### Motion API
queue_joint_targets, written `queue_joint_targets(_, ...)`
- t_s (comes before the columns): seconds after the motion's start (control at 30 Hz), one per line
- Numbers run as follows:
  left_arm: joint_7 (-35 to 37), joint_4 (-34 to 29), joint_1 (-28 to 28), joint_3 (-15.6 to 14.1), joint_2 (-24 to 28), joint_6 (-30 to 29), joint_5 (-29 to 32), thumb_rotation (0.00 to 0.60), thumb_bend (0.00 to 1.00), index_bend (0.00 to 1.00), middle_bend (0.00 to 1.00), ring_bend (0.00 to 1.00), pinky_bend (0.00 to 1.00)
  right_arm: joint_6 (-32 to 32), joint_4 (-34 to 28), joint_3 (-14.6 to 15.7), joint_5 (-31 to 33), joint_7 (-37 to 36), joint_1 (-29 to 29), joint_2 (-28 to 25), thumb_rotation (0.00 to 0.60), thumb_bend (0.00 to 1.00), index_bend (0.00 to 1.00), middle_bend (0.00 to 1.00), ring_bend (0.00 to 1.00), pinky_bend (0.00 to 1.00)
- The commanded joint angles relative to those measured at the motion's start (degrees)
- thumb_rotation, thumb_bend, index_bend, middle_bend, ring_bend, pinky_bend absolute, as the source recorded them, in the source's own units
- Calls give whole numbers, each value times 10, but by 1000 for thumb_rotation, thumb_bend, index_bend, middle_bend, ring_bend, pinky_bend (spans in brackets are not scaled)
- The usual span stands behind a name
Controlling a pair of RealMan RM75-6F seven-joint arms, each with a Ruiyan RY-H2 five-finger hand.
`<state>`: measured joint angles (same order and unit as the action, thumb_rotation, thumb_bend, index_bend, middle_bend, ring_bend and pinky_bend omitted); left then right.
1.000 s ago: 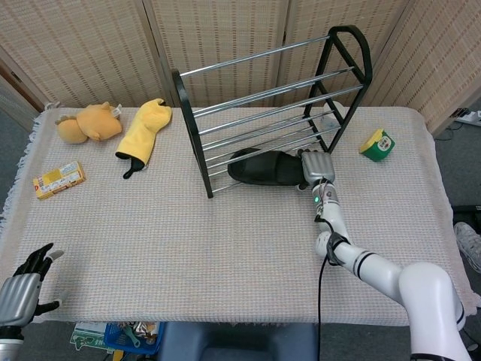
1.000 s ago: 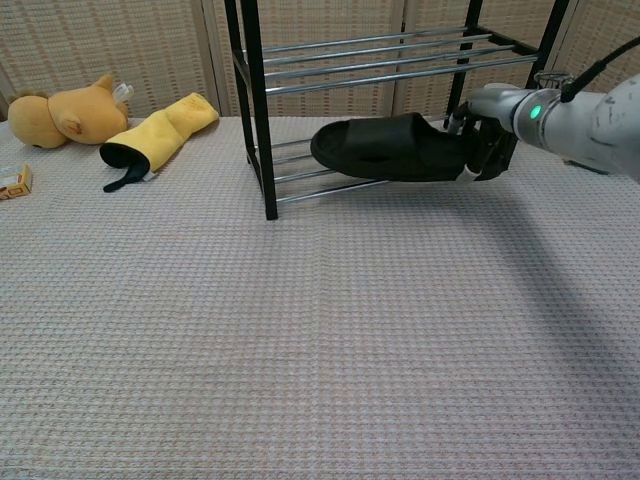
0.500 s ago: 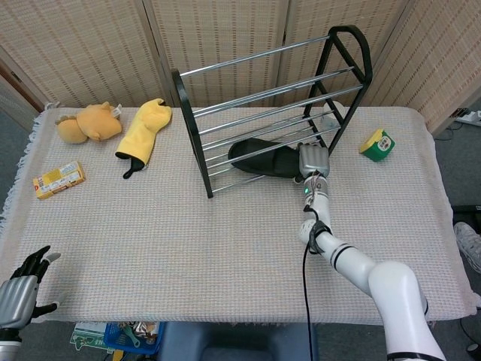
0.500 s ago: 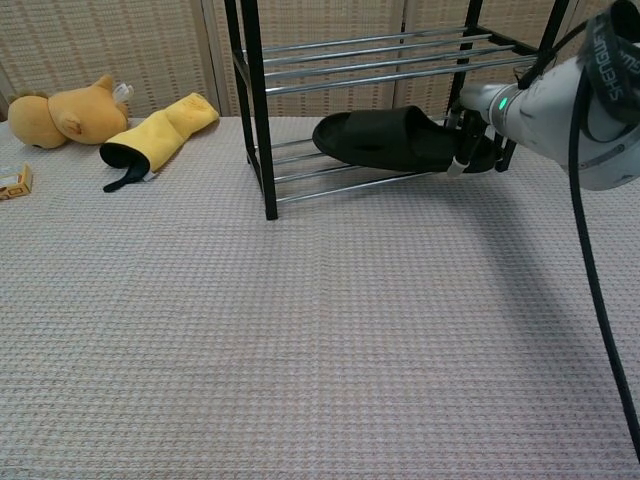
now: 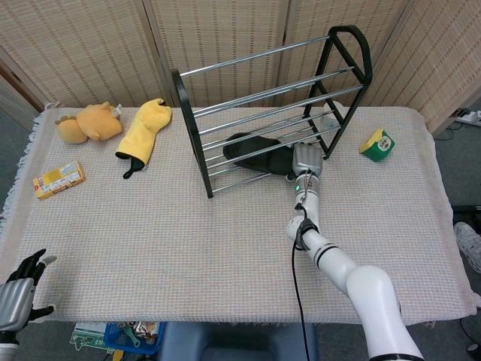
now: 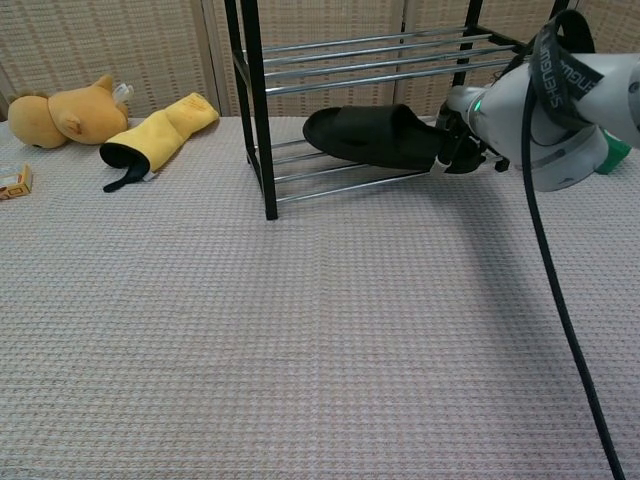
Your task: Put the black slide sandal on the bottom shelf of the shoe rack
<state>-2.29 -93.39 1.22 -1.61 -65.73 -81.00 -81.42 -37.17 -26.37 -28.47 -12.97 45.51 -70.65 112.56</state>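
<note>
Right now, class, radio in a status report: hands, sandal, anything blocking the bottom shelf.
Right hand grips black slide sandal at its heel, over shoe rack bottom rails. Left hand open, idle at table edge. Nothing blocking visible.

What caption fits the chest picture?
Right hand holds the black slide sandal over the shoe rack's bottom shelf.

Woven folding screens [image 5: 218, 34] behind, beige-clothed table [image 5: 150, 241], seemingly grey floor [image 5: 15, 135]
</note>
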Motion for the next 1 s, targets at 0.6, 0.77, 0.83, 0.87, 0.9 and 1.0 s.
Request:
queue_joint_targets(0.6,-10,-7,2,-1,-3,5,-5,600,267,201,84,104,256,54,-23,-8,-79,-69,37,-24,600,309,0,98,39,191)
queue_joint_targets(0.77,-14,-12,2,-1,-3,5,-7,600,267,201,84,104,256,64,-28,1,-78,-59,45,-31,600,309,0,102,39,191)
queue_joint_targets(0.83,-16,-13,2,-2,-3,6,-7,600,267,201,84,104,256,66,-34,4,-79,-58,47,-34,600,308,0,111,39,191)
queue_joint_targets(0.87,-17,-14,2,-2,-3,6,-6,600,267,201,84,104,256,68,-38,6,-81,-59,48,-37,600,308,0,116,39,191)
queue_joint_targets(0.9,-17,-15,2,-2,-4,7,-5,600,267,201,84,104,256,69,-44,10,-85,-59,50,-40,600,308,0,120,40,191)
queue_joint_targets(1.0,-18,-14,2,-3,-5,8,-6,600,267,201,84,104,256,69,-64,22,-98,-62,59,-49,600,309,0,132,48,191)
